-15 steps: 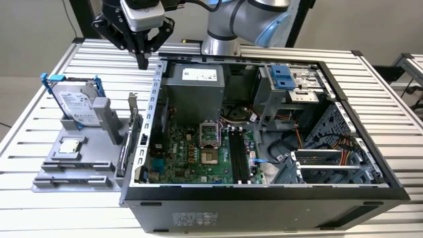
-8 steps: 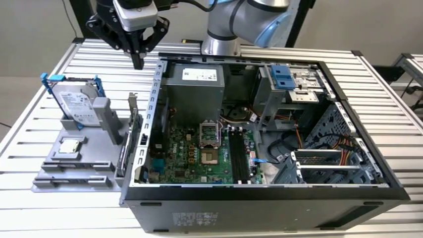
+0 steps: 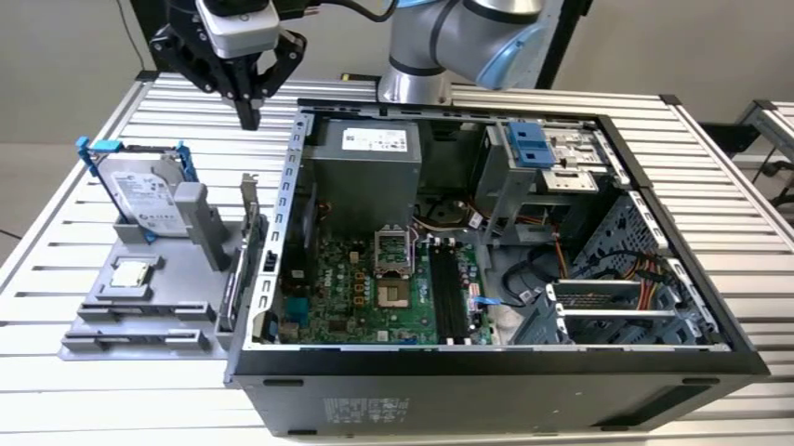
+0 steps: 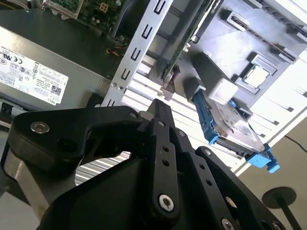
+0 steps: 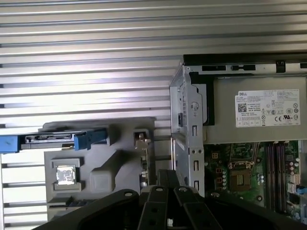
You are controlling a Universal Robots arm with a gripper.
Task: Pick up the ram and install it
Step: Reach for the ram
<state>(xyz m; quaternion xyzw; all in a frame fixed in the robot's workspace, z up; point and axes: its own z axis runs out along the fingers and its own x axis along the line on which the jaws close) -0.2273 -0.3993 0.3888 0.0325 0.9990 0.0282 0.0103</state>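
The claw (image 3: 252, 110) hangs in the air over the tabletop (image 3: 56, 279). Its two fingers point down and are pressed together at the tips. It has nothing in it.

The ram (image 3: 233, 279) is not in the claw. It stands on its long thin edge in the grey holder (image 3: 137, 327). It is at the end of the holder away from the claw, which is the holder's near end in the exterior view. The graphics card runs along the case wall, just beside it.

In the exterior view the claw is up high, past the far end of the holder and close to the far corner of the case. The claw and the ram are well apart, and they do not touch.

In both wrist views the closed claw (image 4: 160, 109) (image 5: 165, 176) is in front, and the graphics card lies beyond its tip, on the holder's side next to the case.

The drive (image 3: 137, 190) with blue ends stands up in the same holder, at the other end from the ram. The small square chip (image 3: 130, 274) lies flat in the holder, near the drive. The case is open, and the green board (image 3: 372, 288) shows inside.
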